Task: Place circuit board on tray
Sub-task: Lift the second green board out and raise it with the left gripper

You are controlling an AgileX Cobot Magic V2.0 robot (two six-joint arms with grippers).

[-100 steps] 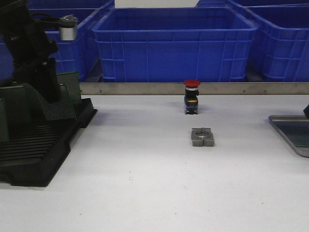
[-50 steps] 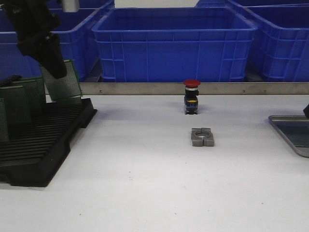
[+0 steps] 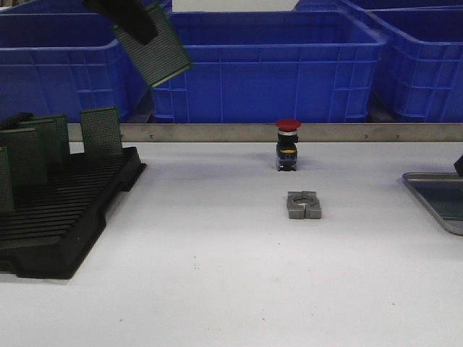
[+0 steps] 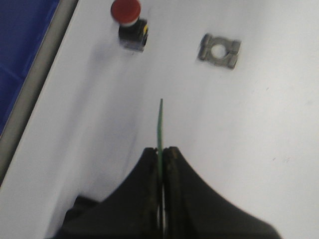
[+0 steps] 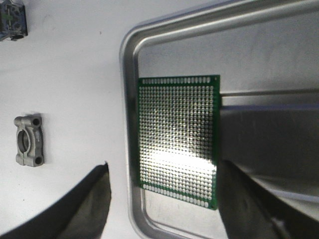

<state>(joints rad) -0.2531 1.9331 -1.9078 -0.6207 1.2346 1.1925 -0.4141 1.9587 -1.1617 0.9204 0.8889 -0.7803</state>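
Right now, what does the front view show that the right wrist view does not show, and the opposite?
Only the front view shows the left gripper holding a board high, the rack with its boards, and the blue bins. Only the right wrist view shows a board lying flat in the tray. Both show the tray and the clamp.
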